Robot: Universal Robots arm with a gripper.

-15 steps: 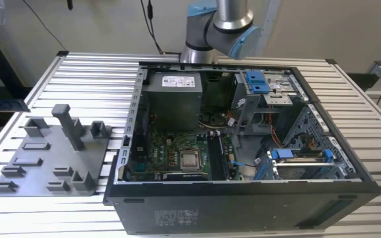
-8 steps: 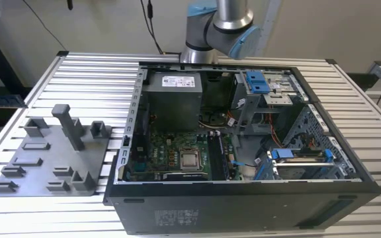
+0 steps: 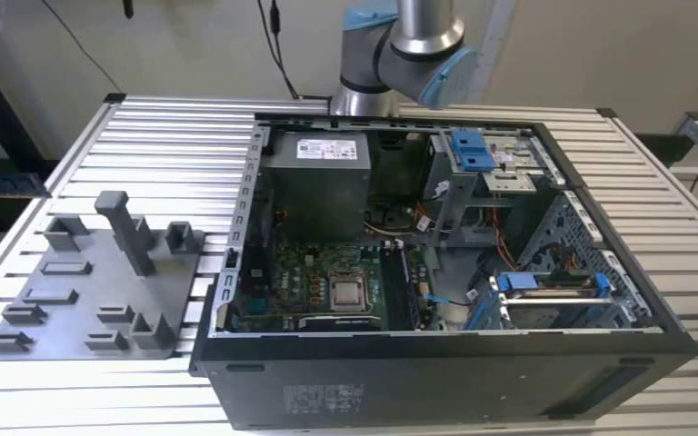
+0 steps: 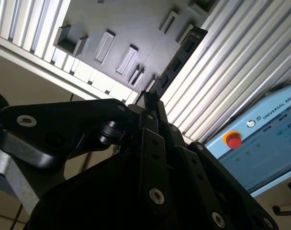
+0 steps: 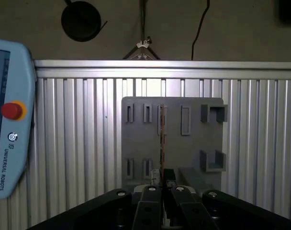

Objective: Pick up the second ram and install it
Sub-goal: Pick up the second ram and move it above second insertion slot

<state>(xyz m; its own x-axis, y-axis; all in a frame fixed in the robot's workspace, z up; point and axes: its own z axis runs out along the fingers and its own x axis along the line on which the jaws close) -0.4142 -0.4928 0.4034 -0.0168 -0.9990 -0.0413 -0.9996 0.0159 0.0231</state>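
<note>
Black jaws tight on second ram (image 4: 176,62)

wall (image 3: 192,45): plain beige | table (image 3: 167,127): ribbed aluminium slats | cables (image 3: 274,23): black, hanging on wall

Probably a robotics lab: slatted aluminium table (image 3: 155,123), open computer case (image 3: 446,386), teach pendant (image 5: 9,148).

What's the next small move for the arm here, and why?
Probably carry the stick across toward the computer case without dropping height. In both wrist views the gripper is shut on the second ram, which hangs well above the grey tray, clear of its holders. In the exterior view the memory slots lie inside the case, apart from the tray.
</note>
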